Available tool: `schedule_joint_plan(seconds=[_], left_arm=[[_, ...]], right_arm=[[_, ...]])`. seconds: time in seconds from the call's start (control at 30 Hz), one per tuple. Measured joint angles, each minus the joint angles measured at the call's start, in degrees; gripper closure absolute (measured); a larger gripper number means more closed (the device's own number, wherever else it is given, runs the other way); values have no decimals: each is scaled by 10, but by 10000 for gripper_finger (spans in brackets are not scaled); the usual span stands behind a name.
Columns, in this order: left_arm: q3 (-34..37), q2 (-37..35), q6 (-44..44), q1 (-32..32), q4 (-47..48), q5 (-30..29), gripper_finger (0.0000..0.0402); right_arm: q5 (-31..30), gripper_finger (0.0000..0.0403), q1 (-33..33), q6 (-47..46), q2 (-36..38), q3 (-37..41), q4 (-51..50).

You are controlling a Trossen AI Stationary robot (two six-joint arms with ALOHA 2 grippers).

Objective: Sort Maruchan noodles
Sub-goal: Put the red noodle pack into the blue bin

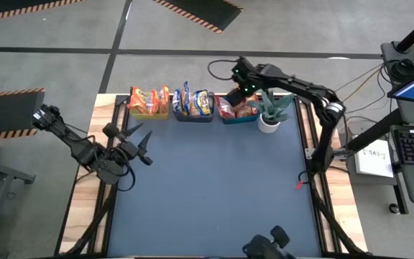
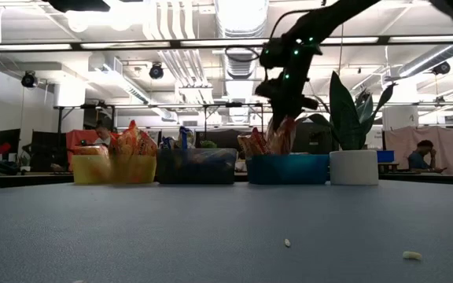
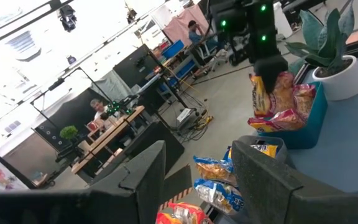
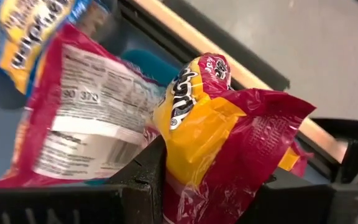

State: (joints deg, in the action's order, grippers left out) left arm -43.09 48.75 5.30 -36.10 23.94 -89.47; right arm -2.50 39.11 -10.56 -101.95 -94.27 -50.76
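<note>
Three bins stand in a row at the table's far edge: a yellow-green bin (image 1: 148, 111) with orange packets (image 2: 132, 143), a grey bin (image 1: 194, 115) with yellow-and-blue packets (image 1: 195, 102), and a blue bin (image 2: 288, 169) with red packets (image 1: 230, 108). My right gripper (image 1: 238, 99) is over the blue bin, shut on a red-and-yellow noodle packet (image 4: 222, 137). My left gripper (image 1: 141, 147) is open and holds nothing, above the table's left side. My right gripper pinches the red-and-yellow packet between its two fingers (image 4: 143, 177), which come from above, pointing down. It holds the packet's upper part (image 3: 267, 79). The packet hangs upright below the fingers, and its lower end (image 3: 272, 109) sits among the other red packets in the blue bin.
A plant in a white pot (image 1: 268, 121) stands right beside the blue bin, close to my right arm. The blue mat (image 1: 214, 187) stretches toward the near edge, with small crumbs (image 2: 288, 242) on it. People sit at desks in the room beyond.
</note>
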Motion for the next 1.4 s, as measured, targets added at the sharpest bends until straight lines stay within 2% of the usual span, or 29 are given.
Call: schedule_joint_plan(seconds=[0.17,0.37,0.57,0.73,0.87,1.2,1.4], left_arm=[[0,0,0,0,1,0,233],[1,0,0,0,1,0,233],[2,0,0,0,1,0,233],[4,0,-1,0,2,0,233],[5,0,-2,0,1,0,233],[5,0,-2,0,2,0,233],[5,0,-2,0,2,0,233]], right_arm=[[-1,291,-1,1,-58,-62,-74],[-6,254,-1,-3,-100,-120,-105],[-71,223,-1,-1,-122,-192,-174],[-95,218,-1,1,-114,-224,-193],[-96,245,-1,2,-106,-227,-195],[-104,378,-1,26,-125,-164,-171],[-102,393,-2,31,-126,-118,-154]])
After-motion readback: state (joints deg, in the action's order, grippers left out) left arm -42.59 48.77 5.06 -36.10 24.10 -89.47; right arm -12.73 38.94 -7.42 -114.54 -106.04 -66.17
